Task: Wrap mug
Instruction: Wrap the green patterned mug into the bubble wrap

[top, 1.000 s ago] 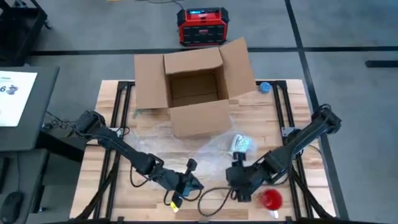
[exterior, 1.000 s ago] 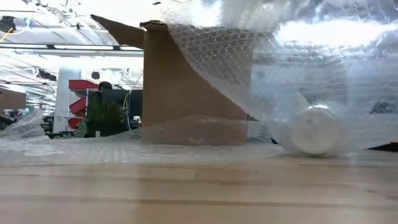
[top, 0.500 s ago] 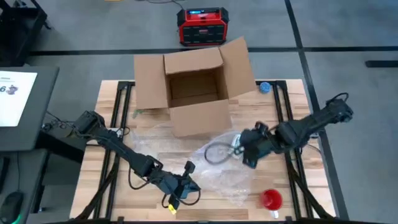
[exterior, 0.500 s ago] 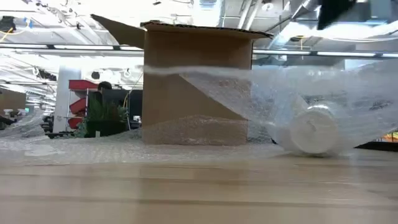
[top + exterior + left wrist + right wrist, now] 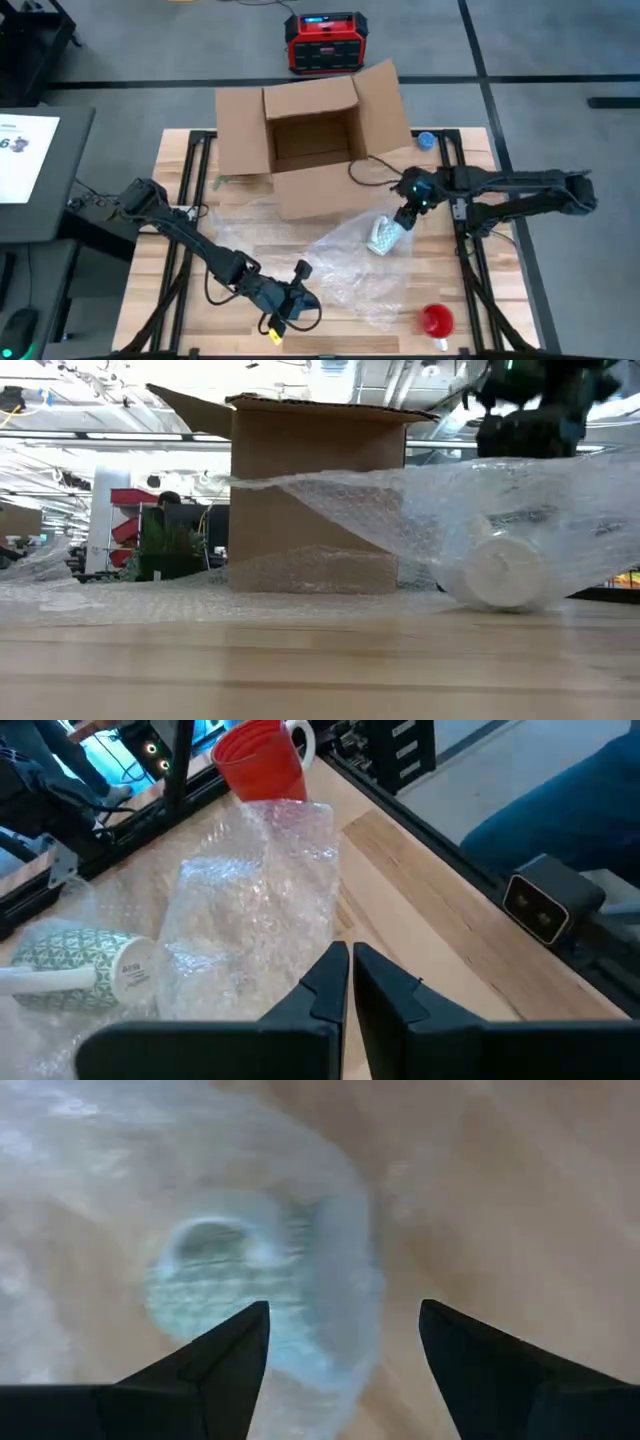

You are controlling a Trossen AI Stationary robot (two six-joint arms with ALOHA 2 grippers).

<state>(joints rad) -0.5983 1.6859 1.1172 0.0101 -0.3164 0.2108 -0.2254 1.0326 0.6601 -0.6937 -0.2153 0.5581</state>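
Wooden table [image 5: 180,170] with our big box [image 5: 312,148], our right gripper [image 5: 409,217] fingers wide apart over the green mug [image 5: 384,236] on bubble wrap [image 5: 340,265], our left gripper [image 5: 310,297] fingers together near the front edge.

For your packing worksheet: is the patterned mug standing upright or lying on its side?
On its side. The patterned mug lies on the bubble wrap; in the low view its round end faces the camera, under a fold of wrap.

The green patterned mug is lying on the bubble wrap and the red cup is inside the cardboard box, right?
Not quite. The red cup stands on the table's near edge, outside the cardboard box, as the high view shows. The green patterned mug does lie on the bubble wrap.
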